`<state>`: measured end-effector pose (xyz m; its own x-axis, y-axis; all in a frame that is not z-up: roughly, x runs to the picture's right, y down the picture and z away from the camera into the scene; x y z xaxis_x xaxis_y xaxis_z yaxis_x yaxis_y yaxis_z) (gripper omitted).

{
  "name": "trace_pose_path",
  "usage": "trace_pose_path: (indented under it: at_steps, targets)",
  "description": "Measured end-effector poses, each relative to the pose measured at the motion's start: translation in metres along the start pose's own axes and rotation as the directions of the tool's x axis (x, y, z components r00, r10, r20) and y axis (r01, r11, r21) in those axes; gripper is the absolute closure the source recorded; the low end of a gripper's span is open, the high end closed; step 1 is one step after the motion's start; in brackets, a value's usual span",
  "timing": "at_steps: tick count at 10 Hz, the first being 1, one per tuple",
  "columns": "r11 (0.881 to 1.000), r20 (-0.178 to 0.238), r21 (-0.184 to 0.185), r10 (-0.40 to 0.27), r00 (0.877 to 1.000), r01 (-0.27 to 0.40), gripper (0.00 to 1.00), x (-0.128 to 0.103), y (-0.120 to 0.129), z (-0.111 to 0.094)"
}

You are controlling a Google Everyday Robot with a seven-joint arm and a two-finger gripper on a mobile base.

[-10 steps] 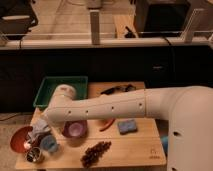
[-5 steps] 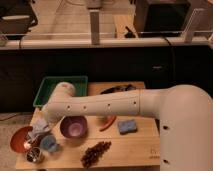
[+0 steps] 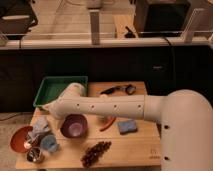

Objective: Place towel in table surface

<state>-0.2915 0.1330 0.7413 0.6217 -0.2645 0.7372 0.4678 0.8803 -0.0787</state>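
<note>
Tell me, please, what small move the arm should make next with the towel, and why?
Probably lower the end effector, which sits over the left side of the table just above the bunched towel, a little toward the wood. The towel looks crumpled between the orange bowl and the purple bowl, so settling it on bare wood seems the remaining step.

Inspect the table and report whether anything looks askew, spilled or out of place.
The towel stands out: it lies crumpled at the left end of the table, bunched against the orange bowl rather than spread flat. The gripper is above it, near the green bin. Nothing looks spilled.
</note>
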Motion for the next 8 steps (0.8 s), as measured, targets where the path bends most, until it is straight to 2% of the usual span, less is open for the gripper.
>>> trace_pose_path:
  at_steps: [2,5,6,8]
  targets:
    - [0.998,0.029,-0.002,0.059,0.998,-0.059,0.2,0.005,-0.001,0.012]
    - [0.998,0.037,0.005,0.056,0.998,-0.056,0.22,0.009,-0.014,0.021]
    - [0.999,0.036,0.002,0.045,0.998,-0.046,0.27,0.01,-0.017,0.024]
    - [0.999,0.032,-0.032,0.004,0.999,-0.003,0.47,0.008,-0.023,0.037]
